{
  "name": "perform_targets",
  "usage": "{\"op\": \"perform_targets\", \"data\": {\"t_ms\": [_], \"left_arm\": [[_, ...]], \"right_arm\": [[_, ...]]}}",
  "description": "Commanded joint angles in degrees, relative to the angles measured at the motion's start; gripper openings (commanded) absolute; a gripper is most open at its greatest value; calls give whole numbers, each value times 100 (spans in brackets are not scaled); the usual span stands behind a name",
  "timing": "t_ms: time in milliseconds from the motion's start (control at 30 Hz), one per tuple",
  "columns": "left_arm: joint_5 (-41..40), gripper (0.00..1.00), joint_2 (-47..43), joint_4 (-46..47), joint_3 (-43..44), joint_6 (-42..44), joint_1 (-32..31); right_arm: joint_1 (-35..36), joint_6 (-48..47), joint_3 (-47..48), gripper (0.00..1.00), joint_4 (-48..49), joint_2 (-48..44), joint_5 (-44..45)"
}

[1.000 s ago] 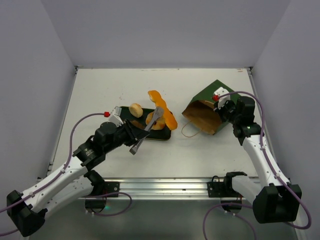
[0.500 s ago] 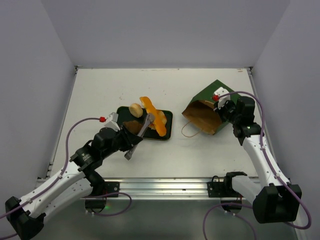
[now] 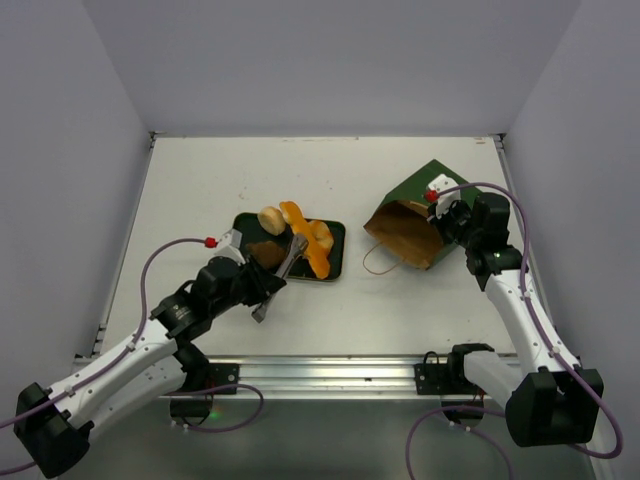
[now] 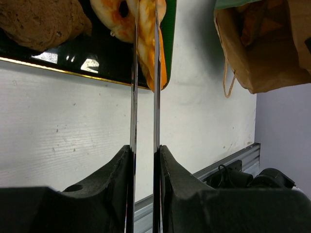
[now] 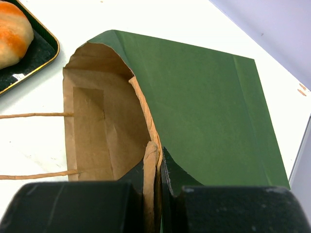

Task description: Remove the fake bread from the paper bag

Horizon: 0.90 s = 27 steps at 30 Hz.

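The paper bag (image 3: 408, 218) lies on its side, green outside, its brown mouth facing the tray. My right gripper (image 3: 441, 224) is shut on the bag's upper rim (image 5: 156, 160), pinching the folded kraft edge. My left gripper (image 3: 266, 292) is shut on metal tongs (image 4: 145, 97), whose two blades reach over the long orange piece of fake bread (image 3: 312, 243) on the dark tray (image 3: 335, 232). Whether the tongs still pinch that piece I cannot tell. A tan bun (image 3: 271, 219) and a brown bun (image 4: 39, 22) also sit on the tray. The bag's inside (image 5: 107, 131) looks bare in the right wrist view.
The bag's thin string handles (image 5: 34, 115) trail on the table toward the tray's corner (image 5: 34, 56). A metal rail (image 3: 320, 372) runs along the near table edge between the arm bases. Grey walls close in the left, back and right.
The left arm has drawn back toward its base and brought the tongs down, so the long orange piece went from raised to lying on the tray. The right arm and bag have not moved.
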Motion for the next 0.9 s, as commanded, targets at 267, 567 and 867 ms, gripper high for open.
{"op": "perform_targets", "data": {"t_ms": [267, 567, 867], "left_arm": [[151, 0, -18, 1013, -123, -48, 77], [213, 0, 61, 1381, -299, -119, 85], [239, 0, 299, 1505, -405, -13, 129]], "right_arm": [[-15, 9, -35, 1, 246, -14, 15], [-15, 1, -35, 1, 246, -6, 6], [-15, 1, -35, 1, 228, -14, 6]]}}
